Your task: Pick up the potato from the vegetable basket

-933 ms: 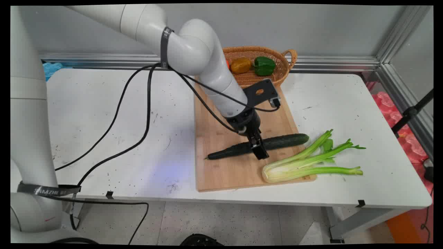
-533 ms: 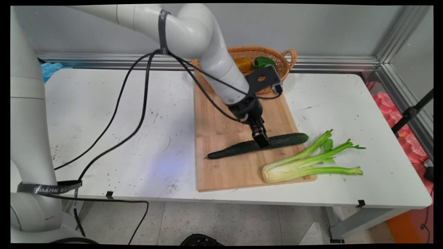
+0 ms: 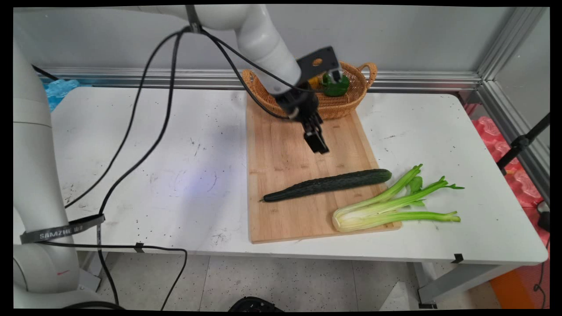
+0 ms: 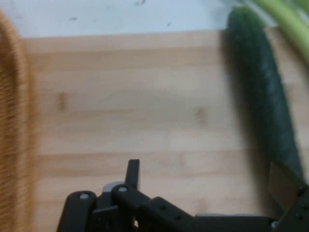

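Note:
A long dark green cucumber (image 3: pixel 329 184) (image 4: pixel 265 96) lies slantwise on the wooden cutting board (image 3: pixel 281 153) (image 4: pixel 135 96). My gripper (image 3: pixel 317 142) (image 4: pixel 207 179) hangs in the air above the board's far half, between the cucumber and the wicker basket (image 3: pixel 338 107) (image 4: pixel 12 135). The hand view shows its fingers (image 4: pixel 133 174) spread wide apart with nothing between them, so it is open and empty. A bunch of celery (image 3: pixel 386 206) (image 4: pixel 285 19) lies across the board's near right corner, just beyond the cucumber's thick end.
The basket stands at the board's far edge against the wall rail and holds a green pepper (image 3: pixel 336 85) and a yellow-orange item, mostly hidden by the hand. Black cables (image 3: pixel 145 145) hang over the table's left half. A black stand (image 3: pixel 522 142) leans at the right.
The gripper was down at the cucumber's middle; it has risen and drawn back toward the basket. The cucumber stays on the board, barely shifted.

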`<act>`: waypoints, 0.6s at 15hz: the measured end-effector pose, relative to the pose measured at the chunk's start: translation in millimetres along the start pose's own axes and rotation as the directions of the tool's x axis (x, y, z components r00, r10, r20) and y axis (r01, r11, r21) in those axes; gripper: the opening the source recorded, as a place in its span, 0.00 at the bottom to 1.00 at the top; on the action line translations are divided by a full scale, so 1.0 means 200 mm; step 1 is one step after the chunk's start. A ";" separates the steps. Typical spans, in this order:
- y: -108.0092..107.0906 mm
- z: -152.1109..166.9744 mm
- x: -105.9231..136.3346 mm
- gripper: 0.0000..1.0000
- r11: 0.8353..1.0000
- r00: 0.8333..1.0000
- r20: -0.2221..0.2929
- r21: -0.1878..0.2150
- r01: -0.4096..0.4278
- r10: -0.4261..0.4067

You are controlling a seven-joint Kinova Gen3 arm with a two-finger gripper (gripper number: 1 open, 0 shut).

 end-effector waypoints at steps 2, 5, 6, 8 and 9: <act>-0.07 -0.04 -0.03 1.00 1.000 1.000 0.012 0.017 -0.013 0.012; -0.16 -0.08 -0.07 1.00 0.999 0.999 0.027 0.040 -0.025 0.023; -0.21 -0.10 -0.10 1.00 0.998 0.999 0.035 0.052 -0.029 0.027; -0.30 -0.14 -0.13 1.00 0.996 0.999 0.046 0.078 -0.034 0.030; -0.33 -0.15 -0.14 1.00 0.995 0.998 0.049 0.090 -0.035 0.031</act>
